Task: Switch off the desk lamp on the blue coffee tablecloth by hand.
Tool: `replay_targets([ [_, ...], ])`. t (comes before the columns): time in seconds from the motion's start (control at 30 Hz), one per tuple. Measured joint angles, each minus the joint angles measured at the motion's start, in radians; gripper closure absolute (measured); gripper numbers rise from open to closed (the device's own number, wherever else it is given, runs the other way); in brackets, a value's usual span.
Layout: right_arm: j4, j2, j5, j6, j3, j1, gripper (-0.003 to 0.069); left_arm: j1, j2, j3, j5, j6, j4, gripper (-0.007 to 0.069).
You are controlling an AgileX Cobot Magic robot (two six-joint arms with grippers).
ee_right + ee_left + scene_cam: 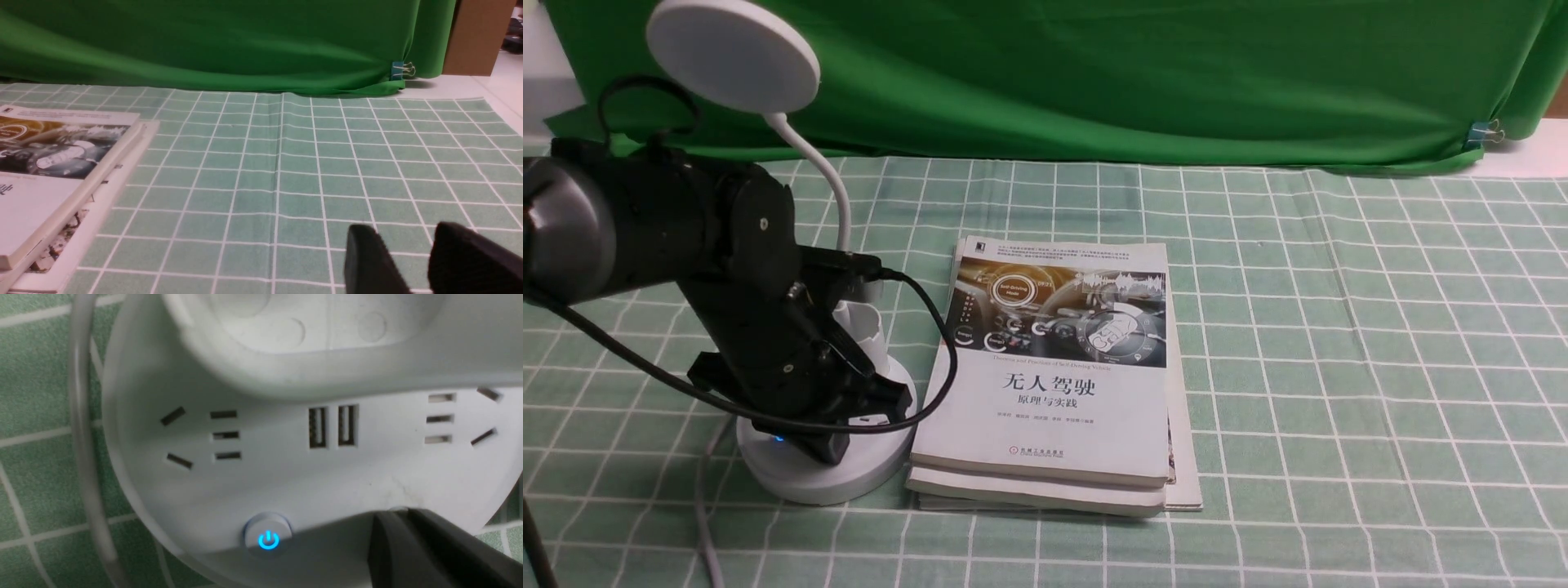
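The white desk lamp stands at the left of the pale mint-green grid tablecloth (1339, 327), with its disc head (731, 53) raised on a thin neck above its round base (833, 482). My left gripper (821, 445) is shut, with its tip down on the base. In the left wrist view the base (278, 477) shows sockets, two USB ports and a power button (267, 539) glowing blue. The shut left gripper (394, 514) covers a second button beside it. My right gripper (402, 245) is open and empty, low over bare cloth, and is out of the front view.
A stack of books (1062, 367) lies just right of the lamp base, also in the right wrist view (49, 171). The lamp's grey cord (707, 523) runs toward the front edge. A dark green backdrop (1094, 73) hangs behind the table.
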Motion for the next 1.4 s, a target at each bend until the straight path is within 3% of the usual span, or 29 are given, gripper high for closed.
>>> replay_targets([
  [0.33,0.0,0.0,0.0,0.0,0.0,0.0,0.0417,0.0,-0.013,0.0,0.0,0.0,0.0,0.0601],
  [0.6,0.0,0.0,0.0,0.0,0.0,0.0,0.0417,0.0,-0.193,0.066,-0.031,0.0,-0.003,0.0601],
  [1.03,0.0,0.0,0.0,0.0,0.0,0.0,0.0417,0.0,-0.961,0.581,-0.535,-0.003,-0.056,0.0601],
  [1.4,0.0,0.0,0.0,0.0,0.0,0.0,0.0417,0.0,-1.365,0.859,-0.733,-0.004,-0.079,0.0601],
])
